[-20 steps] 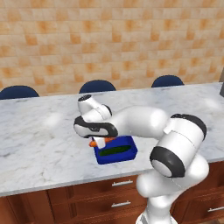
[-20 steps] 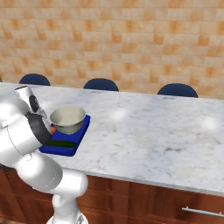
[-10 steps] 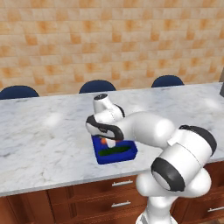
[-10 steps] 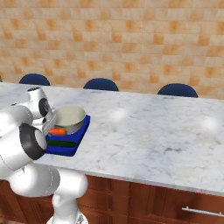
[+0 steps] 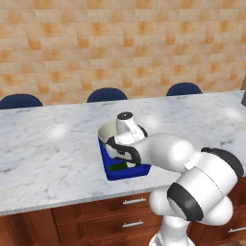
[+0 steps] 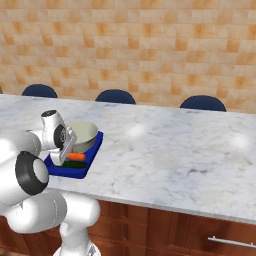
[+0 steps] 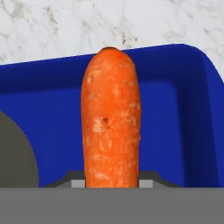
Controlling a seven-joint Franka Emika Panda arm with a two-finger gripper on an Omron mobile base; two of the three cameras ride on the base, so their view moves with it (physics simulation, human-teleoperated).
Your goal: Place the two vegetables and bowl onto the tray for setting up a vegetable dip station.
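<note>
Hand view: the tool (image 7: 112, 183) grips the carrot (image 7: 111, 118) above the blue tray (image 7: 175, 109).

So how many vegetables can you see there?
2: the orange carrot is in the gripper over the blue tray; the green cucumber lies on the tray beside it.

Kitchen: marble counter (image 5: 43, 158), wooden drawers (image 6: 200, 235), tiled wall (image 5: 120, 43).

Both base views look down from behind at the tray (image 5: 111, 172); the hand view looks close into it.
</note>
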